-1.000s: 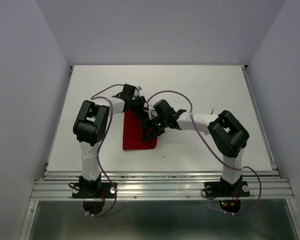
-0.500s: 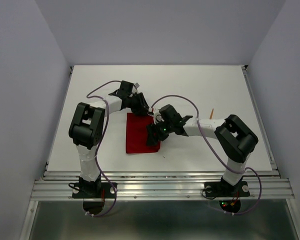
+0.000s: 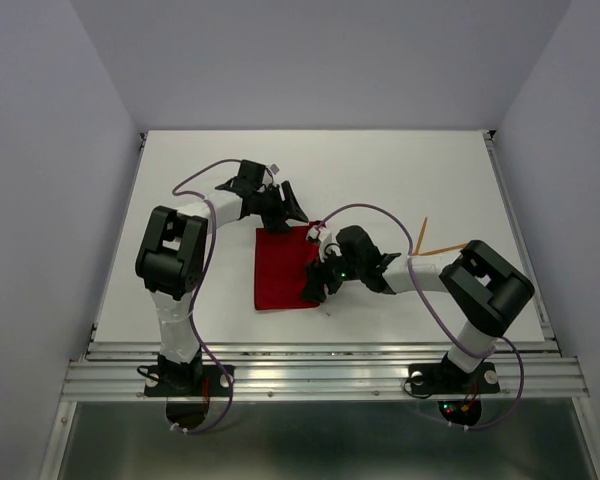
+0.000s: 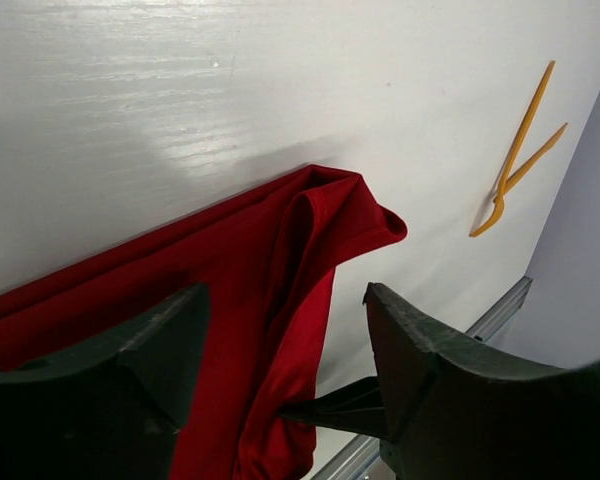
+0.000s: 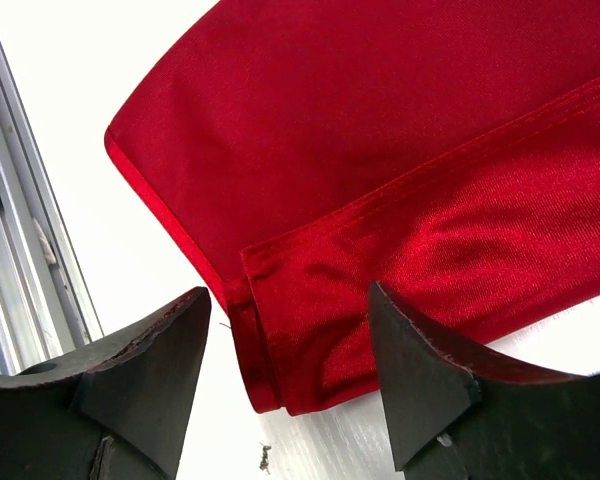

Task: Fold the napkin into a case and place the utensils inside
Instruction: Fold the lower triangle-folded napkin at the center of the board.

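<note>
Standing wide apart, the jaws of the left gripper (image 4: 285,300) clamp nothing. The napkin (image 4: 310,220) lies loose beneath and ahead of them, a plain bright red cloth with a slight sheen. Just ahead of the fingertips its corner is rumpled, one layer rolled up into a soft raised lip that ends in a rounded tip. Well beyond that corner, off to the right, the utensils (image 4: 515,165) lie on the white table (image 4: 130,80), two thin orange pieces crossed into a narrow V. The right gripper (image 5: 285,295) is likewise spread open and holds nothing. Below its fingers a hemmed flap of the napkin (image 5: 380,130) is folded over a smooth lower layer, and the edges stack at the corner between the fingertips. From above, the left gripper (image 3: 283,205) sits at the far edge of the napkin (image 3: 280,270) and the right gripper (image 3: 315,285) at its right edge, so the cloth shows between them as a flat rectangle. The utensils (image 3: 435,240) lie behind the right gripper, beside its arm. In both wrist views the dark fingers cut off the nearer part of the cloth. Whether any fingertip touches the fabric cannot be told. The utensils' ends are too small to tell which is the fork, and a dark part low between the left fingers cannot be identified.
</note>
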`<action>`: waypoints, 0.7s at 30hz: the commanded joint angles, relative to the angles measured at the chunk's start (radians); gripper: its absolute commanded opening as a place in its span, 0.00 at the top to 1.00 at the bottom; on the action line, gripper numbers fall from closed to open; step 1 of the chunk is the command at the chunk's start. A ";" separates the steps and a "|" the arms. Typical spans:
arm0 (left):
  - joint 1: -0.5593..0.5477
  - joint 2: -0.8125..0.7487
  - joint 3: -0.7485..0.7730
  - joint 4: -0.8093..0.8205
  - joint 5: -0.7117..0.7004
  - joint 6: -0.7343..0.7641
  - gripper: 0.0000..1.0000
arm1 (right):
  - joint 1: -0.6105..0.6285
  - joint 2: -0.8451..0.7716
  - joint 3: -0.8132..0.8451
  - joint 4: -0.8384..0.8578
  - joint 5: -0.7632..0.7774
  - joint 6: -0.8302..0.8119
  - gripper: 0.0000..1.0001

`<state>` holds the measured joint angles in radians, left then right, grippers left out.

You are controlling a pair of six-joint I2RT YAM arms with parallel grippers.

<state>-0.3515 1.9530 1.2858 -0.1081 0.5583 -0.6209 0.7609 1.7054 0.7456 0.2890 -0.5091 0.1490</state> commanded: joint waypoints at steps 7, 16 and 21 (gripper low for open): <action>-0.064 0.009 0.142 -0.074 -0.008 0.075 0.23 | 0.012 0.011 -0.028 -0.008 0.011 -0.043 0.30; -0.104 0.092 0.234 -0.143 -0.074 0.115 0.34 | 0.012 -0.003 -0.031 -0.022 0.020 -0.026 0.29; -0.116 0.107 0.237 -0.150 -0.100 0.122 0.35 | 0.012 -0.006 -0.028 -0.037 0.023 -0.026 0.29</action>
<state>-0.4587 2.0674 1.4837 -0.2321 0.4835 -0.5301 0.7612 1.7035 0.7368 0.3069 -0.5129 0.1276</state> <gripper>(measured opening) 0.656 0.709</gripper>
